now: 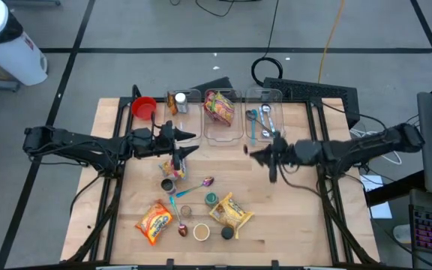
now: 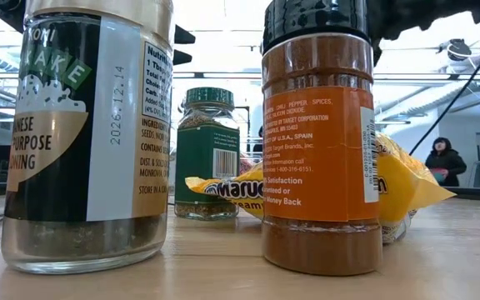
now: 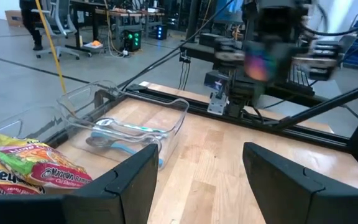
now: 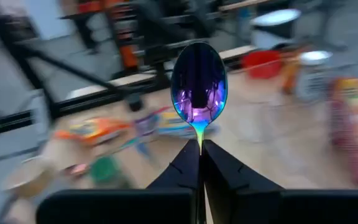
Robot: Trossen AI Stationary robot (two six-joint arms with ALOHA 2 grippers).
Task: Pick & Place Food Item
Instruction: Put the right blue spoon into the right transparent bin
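My right gripper [image 1: 265,156] is above the table's middle right, pointing toward the left edge. It is shut on an iridescent spoon [image 4: 199,81]. My left gripper [image 1: 188,144] is open and empty [image 3: 197,171] over the table's middle left, pointing right. An orange snack bag [image 1: 154,223] and a yellow noodle packet [image 1: 231,211] lie flat on the near part of the table. A red and yellow packet [image 1: 220,107] lies in the middle clear container; it also shows in the left wrist view [image 3: 23,165]. My right gripper pinches the spoon's handle [image 4: 199,138] between its two fingers, just below the bowl. The bowl [image 4: 199,74] sticks out past the fingertips, in line with them. The spoon is lifted clear of the table.
A clear container [image 1: 265,120] with several spoons stands at the back right. A red bowl [image 1: 144,107] and a jar [image 1: 177,101] stand at the back left. Spice jars [image 2: 319,142], small cups [image 1: 201,232] and a spoon [image 1: 193,187] lie about the near middle.
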